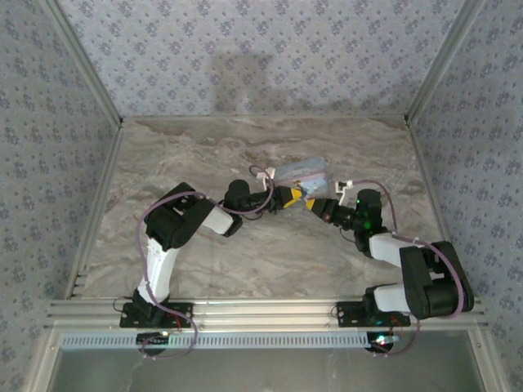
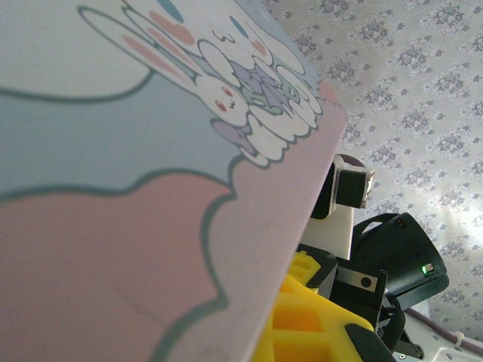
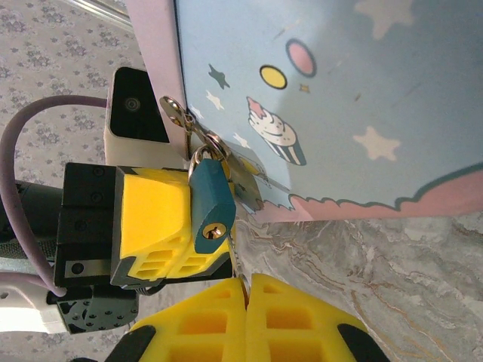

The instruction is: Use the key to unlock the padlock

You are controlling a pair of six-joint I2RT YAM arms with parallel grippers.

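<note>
though both closed tight, ribbed yellow left gripper (image 1: 285, 197) and right gripper (image 3: 246, 286) beside a smooth teal padlock (image 3: 211, 202)

Padlock (image 3: 210, 204) is teal, maybe brass-faced; tin (image 3: 362, 90) wears pastel cartoons.

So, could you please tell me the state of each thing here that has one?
tin: closed.
padlock: locked, shackle through the tin's hasp, keyhole empty.
right gripper: shut on the key.
key: pinched just below the keyhole, not inserted.
left gripper: shut, tips against the padlock's side.
</note>
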